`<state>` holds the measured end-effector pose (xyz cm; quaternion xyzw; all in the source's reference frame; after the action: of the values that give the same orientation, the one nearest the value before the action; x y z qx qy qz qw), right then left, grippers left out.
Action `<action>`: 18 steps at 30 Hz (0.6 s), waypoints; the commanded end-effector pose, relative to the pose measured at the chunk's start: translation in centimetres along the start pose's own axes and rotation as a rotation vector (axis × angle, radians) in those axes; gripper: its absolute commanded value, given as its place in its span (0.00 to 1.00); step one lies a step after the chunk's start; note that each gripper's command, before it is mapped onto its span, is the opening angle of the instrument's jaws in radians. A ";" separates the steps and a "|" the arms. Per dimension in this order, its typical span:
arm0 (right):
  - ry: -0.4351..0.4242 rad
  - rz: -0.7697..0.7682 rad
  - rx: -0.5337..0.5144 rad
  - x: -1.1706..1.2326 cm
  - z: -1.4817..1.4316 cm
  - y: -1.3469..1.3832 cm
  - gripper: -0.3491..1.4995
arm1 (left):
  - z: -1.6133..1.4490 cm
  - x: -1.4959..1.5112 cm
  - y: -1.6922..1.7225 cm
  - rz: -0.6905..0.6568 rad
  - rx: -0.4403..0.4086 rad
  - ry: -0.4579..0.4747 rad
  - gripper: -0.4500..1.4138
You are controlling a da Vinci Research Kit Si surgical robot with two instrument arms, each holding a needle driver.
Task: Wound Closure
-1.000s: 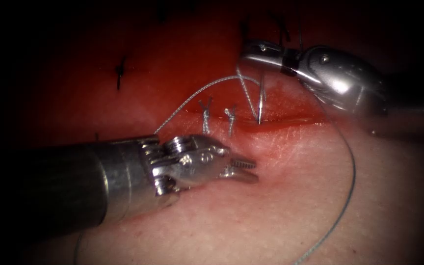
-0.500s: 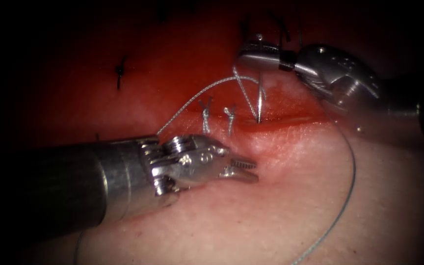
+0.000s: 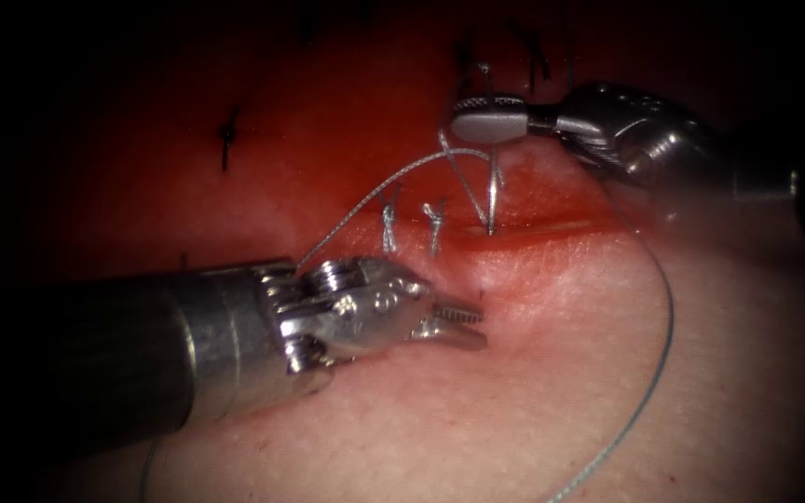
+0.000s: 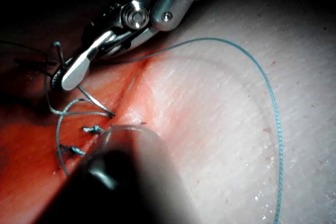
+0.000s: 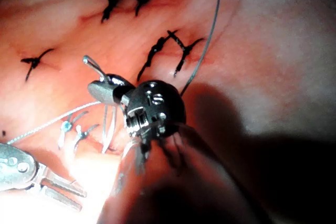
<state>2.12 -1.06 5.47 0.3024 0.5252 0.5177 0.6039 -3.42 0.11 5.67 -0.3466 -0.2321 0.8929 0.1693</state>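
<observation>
STEP: curved steel needle [image 3: 493, 191] is held near its tail by closed fingers of right tool [image 3: 488, 121], tip entered at red cut [image 3: 533, 226] of pale pork tissue [image 3: 514, 391] | LEFT: left tool [image 3: 454, 321] fingers open, empty, below cut | NEXT: judged to need tip regrasp | VIEWS: right wrist view shows dark stitches [image 5: 168, 51]; grey thread [image 4: 275, 129] loop is traced in left wrist view

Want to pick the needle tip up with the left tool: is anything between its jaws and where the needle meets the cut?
Only the needle's tip, just poking out of the skin. The left tool, jaws open and empty, lies below the cut with the emerging needle tip between. The needle, held near its tail by the right tool, enters at the cut. Two knotted stitches lie beside that path.
</observation>
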 end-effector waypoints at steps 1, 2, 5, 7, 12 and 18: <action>-0.003 0.021 0.009 0.01 0.11 0.00 0.00 | 0.06 0.03 -0.04 0.001 0.005 -0.001 0.33; -0.006 0.038 0.020 0.00 0.11 -0.01 0.00 | 0.06 0.03 -0.04 0.002 0.005 -0.001 0.33; -0.031 0.095 0.053 -0.06 0.11 -0.03 0.00 | 0.04 0.02 -0.05 0.002 0.003 0.000 0.33; -0.055 0.124 0.069 -0.11 0.12 -0.04 0.00 | 0.02 0.01 -0.05 0.004 0.000 0.000 0.33; -0.107 0.211 0.114 -0.25 0.11 -0.08 0.00 | -0.09 -0.04 -0.07 0.008 -0.006 -0.001 0.32; -0.148 0.268 0.145 -0.43 0.14 -0.17 0.00 | -0.19 -0.06 -0.14 0.019 -0.003 -0.004 0.32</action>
<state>2.23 -1.53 5.44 0.4523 0.4679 0.5323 0.5415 -3.14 0.23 5.61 -0.3465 -0.2313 0.8949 0.1602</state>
